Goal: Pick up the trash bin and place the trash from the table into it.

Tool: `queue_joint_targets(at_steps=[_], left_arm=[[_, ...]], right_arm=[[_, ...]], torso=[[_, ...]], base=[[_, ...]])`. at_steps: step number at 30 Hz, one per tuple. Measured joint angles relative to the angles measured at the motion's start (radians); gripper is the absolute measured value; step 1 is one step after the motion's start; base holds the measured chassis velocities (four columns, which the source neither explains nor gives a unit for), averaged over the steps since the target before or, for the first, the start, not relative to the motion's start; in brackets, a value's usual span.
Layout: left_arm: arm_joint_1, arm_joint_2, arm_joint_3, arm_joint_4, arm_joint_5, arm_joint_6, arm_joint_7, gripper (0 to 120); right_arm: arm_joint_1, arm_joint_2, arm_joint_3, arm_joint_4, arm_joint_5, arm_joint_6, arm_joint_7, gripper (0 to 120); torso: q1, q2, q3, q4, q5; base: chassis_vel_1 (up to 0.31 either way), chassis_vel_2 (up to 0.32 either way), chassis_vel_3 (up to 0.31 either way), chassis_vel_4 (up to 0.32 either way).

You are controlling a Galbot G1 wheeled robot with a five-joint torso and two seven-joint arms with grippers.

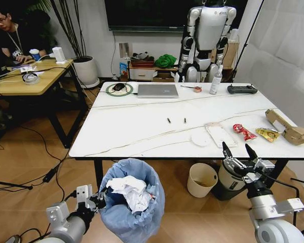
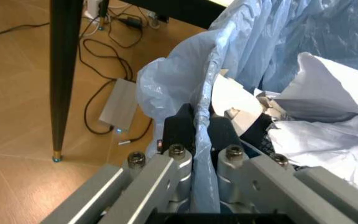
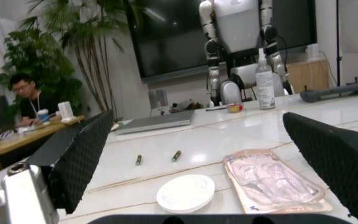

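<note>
Here the right gripper [image 1: 239,151] hangs wide open just short of the white marble-look table [image 1: 142,126]'s near edge. The flat white lid [image 3: 186,192] and clear plastic package [image 3: 273,179] lie just beyond it, package lengthwise away. Below that edge, the left gripper [image 2: 201,133] pinches the rim of the blue-bagged round trash bin [image 1: 131,200].
</note>
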Motion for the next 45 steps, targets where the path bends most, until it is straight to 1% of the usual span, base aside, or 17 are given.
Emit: queue_joint_targets(at_steps=[3,6,7,8,10,11,13,14,16,17,18,20,23,24,28,35,45], left_arm=[[0.025,-0.001,-0.015,-0.015,0.004,0.0,0.0,0],[0.064,-0.009,-0.039,-0.026,0.018,-0.006,0.006,0],[0.064,-0.009,-0.039,-0.026,0.018,-0.006,0.006,0],[0.072,-0.012,-0.041,-0.026,0.023,-0.008,0.007,0],[0.095,-0.025,-0.047,-0.026,0.041,-0.014,0.013,0],[0.097,-0.027,-0.047,-0.026,0.044,-0.014,0.014,0],[0.095,-0.029,-0.047,-0.025,0.046,-0.015,0.014,0],[0.095,-0.029,-0.047,-0.025,0.046,-0.015,0.014,0],[0.081,-0.019,-0.046,-0.018,0.032,-0.011,0.011,0],[0.076,-0.014,-0.046,-0.014,0.024,-0.008,0.008,0],[0.078,-0.012,-0.052,-0.011,0.019,-0.007,0.007,0],[0.09,-0.016,-0.074,-0.008,0.015,-0.006,0.007,0],[0.094,-0.02,-0.083,-0.007,0.015,-0.007,0.008,0],[0.096,-0.027,-0.091,-0.006,0.015,-0.007,0.008,0],[0.093,-0.038,-0.095,-0.001,0.014,-0.007,0.008,0],[0.111,-0.04,-0.107,-0.005,0.017,-0.007,0.007,0],[0.111,-0.041,-0.127,-0.011,0.015,-0.006,0.006,0]], right_arm=[[0.037,-0.066,-0.028,-0.019,-0.023,-0.011,0.003,100],[0.108,-0.204,-0.095,-0.031,-0.02,-0.053,0.055,100],[0.108,-0.204,-0.095,-0.031,-0.02,-0.053,0.055,100],[0.123,-0.23,-0.111,-0.034,-0.015,-0.063,0.068,100],[0.199,-0.316,-0.185,-0.044,0.02,-0.125,0.175,100],[0.223,-0.333,-0.2,-0.05,0.03,-0.144,0.197,100],[0.319,-0.376,-0.241,-0.085,0.059,-0.227,0.25,100],[0.319,-0.376,-0.241,-0.085,0.059,-0.227,0.25,100],[0.423,-0.403,-0.264,-0.144,0.125,-0.3,0.278,100],[0.465,-0.41,-0.276,-0.172,0.161,-0.325,0.284,100],[0.513,-0.412,-0.297,-0.205,0.19,-0.347,0.289,100],[0.624,-0.408,-0.359,-0.284,0.225,-0.393,0.295,100],[0.669,-0.399,-0.393,-0.32,0.237,-0.414,0.299,100],[0.728,-0.381,-0.438,-0.365,0.248,-0.438,0.306,100],[0.845,-0.34,-0.537,-0.463,0.26,-0.475,0.319,100],[0.976,-0.273,-0.64,-0.599,0.227,-0.484,0.318,100],[1.041,-0.171,-0.706,-0.682,0.19,-0.561,0.342,100]], torso=[[0.0,0.0,0.0,0.0002,0.0001],[0.0,0.0,0.0,0.0006,-0.0003],[0.0,0.0,0.0,0.0006,-0.0003],[0.0,0.0,0.0,0.0005,-0.0002],[0.0,0.0,0.0,0.0005,-0.0002],[0.0,0.0,0.0,0.0005,-0.0002],[0.0,0.0,0.0,0.0005,0.0001],[0.0,0.0,0.0,0.0005,0.0001],[0.0,0.0,0.0,0.0007,-0.0001],[0.0,0.0,0.0,-0.0002,-0.0002],[0.0,0.0,0.0,-0.0005,-0.0008],[0.0,0.0,0.0,0.0001,0.0002],[0.0,0.0,0.0,0.0003,0.0001],[0.0,0.0,0.0,0.0009,0.0],[0.0,0.0,0.0,0.0004,-0.0003],[0.0,0.0,0.0,0.0003,-0.0002],[0.0,0.0,0.0,0.0004,-0.0005]], base=[[0.0,0.0,0.0,0.0],[0.0,0.0,0.0,0.0],[0.0,0.0,0.0,0.0],[0.0,0.0,0.0,0.0],[0.0,0.0,0.0,0.0],[0.0,0.0,0.0,0.0],[0.0,0.0,0.0,0.0],[0.0,0.0,0.0,0.0],[0.0,0.0,0.0,0.0],[0.0,0.0,0.0,0.0],[0.0,0.0,0.0,0.0],[0.0,0.0,0.0,0.0],[0.0,0.0,0.0,0.0],[0.0,0.0,0.0,0.0],[0.0,0.0,0.0,0.0],[0.0,0.0,0.0,0.0],[0.0,0.0,0.0,0.0]])
